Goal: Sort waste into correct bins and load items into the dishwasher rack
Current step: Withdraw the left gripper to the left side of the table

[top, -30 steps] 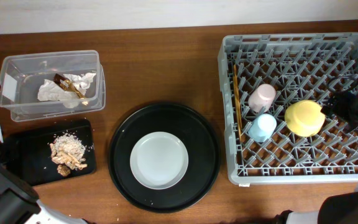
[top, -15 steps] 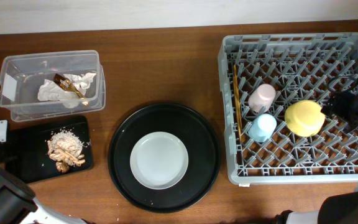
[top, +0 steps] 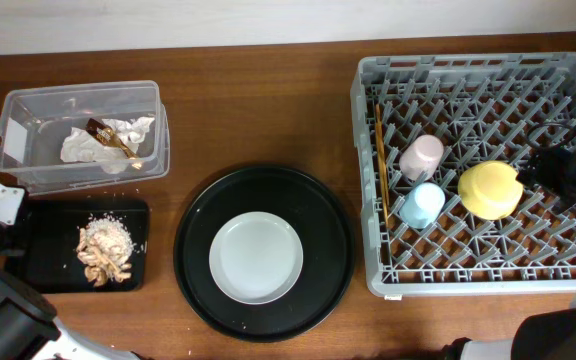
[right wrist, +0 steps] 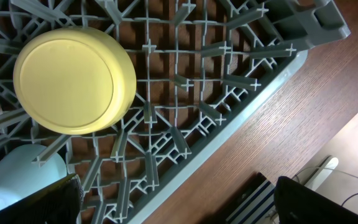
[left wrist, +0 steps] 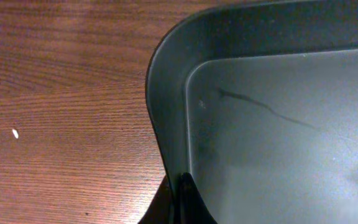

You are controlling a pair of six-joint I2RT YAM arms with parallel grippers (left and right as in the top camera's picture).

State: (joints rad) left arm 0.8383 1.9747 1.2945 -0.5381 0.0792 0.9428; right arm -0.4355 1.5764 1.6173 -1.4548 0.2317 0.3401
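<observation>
The shallow black tray [top: 50, 222] lies at the left front with beige food scraps [top: 103, 250] in it. My left gripper [top: 13, 238] is shut on the tray's left rim. In the left wrist view the jaws [left wrist: 182, 200] pinch the tray wall [left wrist: 166, 118]. The clear tub [top: 28, 105] behind it holds white napkins [top: 88, 148] and a brown wrapper [top: 108, 135]. The grey rack [top: 468, 282] holds the pink cup [top: 422, 156], blue cup [top: 422, 205], yellow bowl [top: 489, 189] and chopsticks [top: 380, 165]. My right gripper [top: 566, 175] hovers open over the rack's right side, beside the bowl [right wrist: 73, 78].
The large round black tray [top: 193, 215] sits in the middle with the pale grey plate [top: 256, 257] on it. A few crumbs lie on the wood near the tub. The rack wall [right wrist: 241, 118] and the table's edge show in the right wrist view.
The black tray has turned from tilted to square with the table edge and slid slightly left. My left gripper moved away from the front edge with it. The right arm has not moved.
</observation>
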